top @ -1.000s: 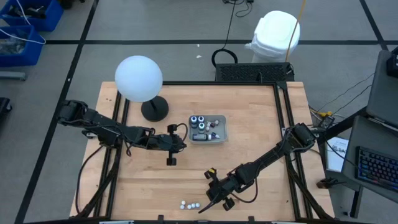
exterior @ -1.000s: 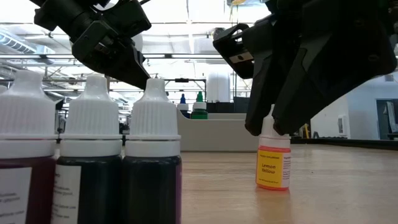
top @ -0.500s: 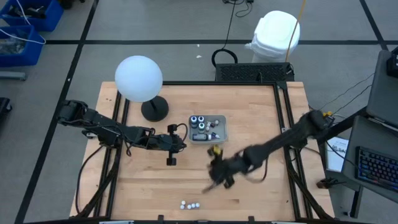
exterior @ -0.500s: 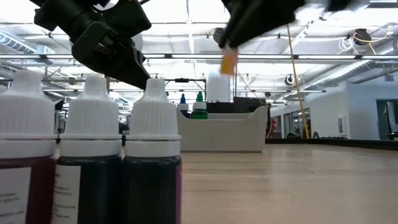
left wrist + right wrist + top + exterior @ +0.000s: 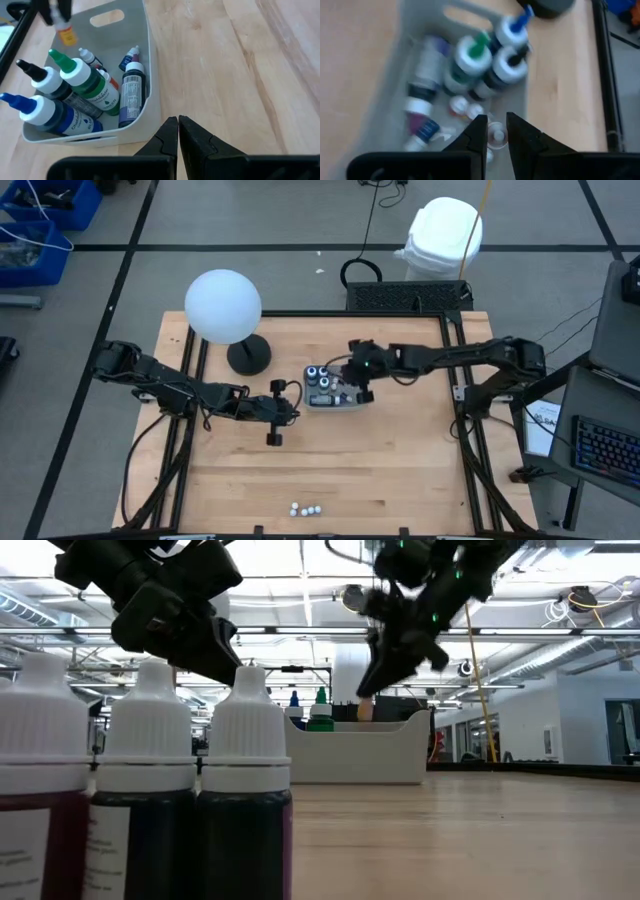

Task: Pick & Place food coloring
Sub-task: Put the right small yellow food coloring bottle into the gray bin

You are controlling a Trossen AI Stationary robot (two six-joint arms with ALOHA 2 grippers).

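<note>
My right gripper (image 5: pixel 362 383) is shut on a tiny white-capped yellow food coloring bottle (image 5: pixel 66 36) and hovers over the right end of the pale tray (image 5: pixel 335 402). Three larger bottles with blue, green and black tips (image 5: pixel 65 92) and a few tiny bottles (image 5: pixel 131 87) are in the tray. Five more tiny white-capped bottles (image 5: pixel 305 508) stand on the table by its near edge, and some loom large in the low view (image 5: pixel 150 790). My left gripper (image 5: pixel 177 122) is shut and empty, just left of the tray. My right gripper pinches the tiny yellow bottle by its white cap (image 5: pixel 496 136) between the two fingers, coming from above and pointing down. The bottle hangs upright below the fingers (image 5: pixel 365 708), lifted clear above the tray's inside.
A white globe lamp (image 5: pixel 222 305) on a black base (image 5: pixel 248 356) stands at the far left of the table. The wooden top (image 5: pixel 400 470) is bare between the tray and the five bottles at the near edge.
My right gripper has lifted the yellow bottle off the table near the near edge and carried it up, toward the far edge and slightly leftward, to above the tray. The left arm has kept still.
</note>
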